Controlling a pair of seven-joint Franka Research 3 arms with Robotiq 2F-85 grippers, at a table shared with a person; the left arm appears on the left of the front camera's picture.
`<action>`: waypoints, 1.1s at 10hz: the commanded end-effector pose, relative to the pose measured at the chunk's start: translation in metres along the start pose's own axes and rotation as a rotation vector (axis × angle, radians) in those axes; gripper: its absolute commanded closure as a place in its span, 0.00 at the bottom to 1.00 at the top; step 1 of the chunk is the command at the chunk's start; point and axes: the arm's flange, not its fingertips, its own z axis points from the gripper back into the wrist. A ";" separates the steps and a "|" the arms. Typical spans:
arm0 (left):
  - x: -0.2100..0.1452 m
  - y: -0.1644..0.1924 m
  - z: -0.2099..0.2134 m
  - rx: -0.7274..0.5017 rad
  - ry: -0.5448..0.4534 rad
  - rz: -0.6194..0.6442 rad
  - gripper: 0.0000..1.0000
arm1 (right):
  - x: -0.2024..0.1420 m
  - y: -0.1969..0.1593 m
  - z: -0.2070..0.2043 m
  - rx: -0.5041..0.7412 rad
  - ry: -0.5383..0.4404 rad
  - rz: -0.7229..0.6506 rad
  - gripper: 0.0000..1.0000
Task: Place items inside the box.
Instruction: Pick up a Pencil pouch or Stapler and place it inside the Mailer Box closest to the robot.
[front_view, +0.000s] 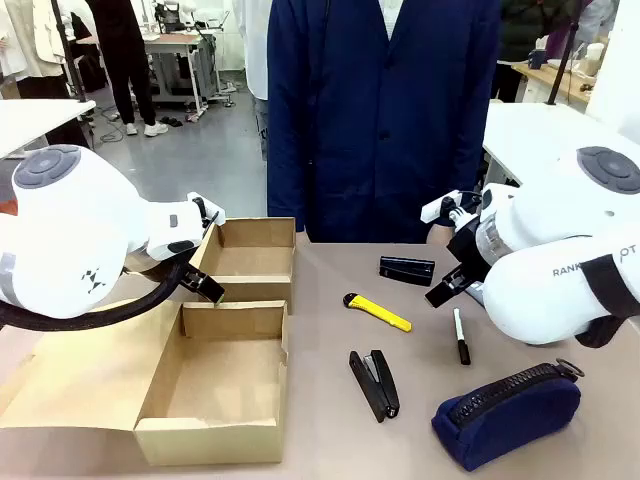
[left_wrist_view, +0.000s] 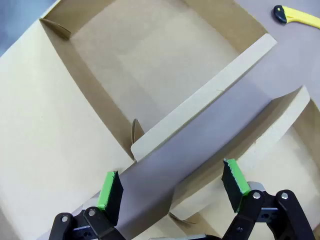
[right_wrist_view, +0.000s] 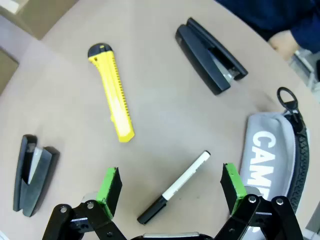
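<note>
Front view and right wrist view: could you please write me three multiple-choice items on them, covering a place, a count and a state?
1. Where is the yellow utility knife relative to the box? A) inside it B) on the table to its right C) under it
2. How many items lie inside the box? A) none B) two C) four
3. How is the right pincer? A) shut on the knife B) open above the marker C) shut, empty
Answers: 1 B, it lies on tabletop beside the box; 2 A, the cardboard floor is bare; 3 B, its jaws stand apart over the marker.
</note>
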 end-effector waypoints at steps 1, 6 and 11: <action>0.000 0.000 0.000 0.000 0.000 0.000 0.00 | 0.000 0.000 0.000 0.000 0.000 0.000 0.00; 0.000 0.000 0.000 0.000 0.000 0.000 0.00 | 0.000 0.000 0.000 0.000 0.000 0.000 0.00; 0.000 0.000 0.000 0.000 0.000 0.000 0.00 | 0.000 0.000 0.000 0.000 0.000 0.000 0.00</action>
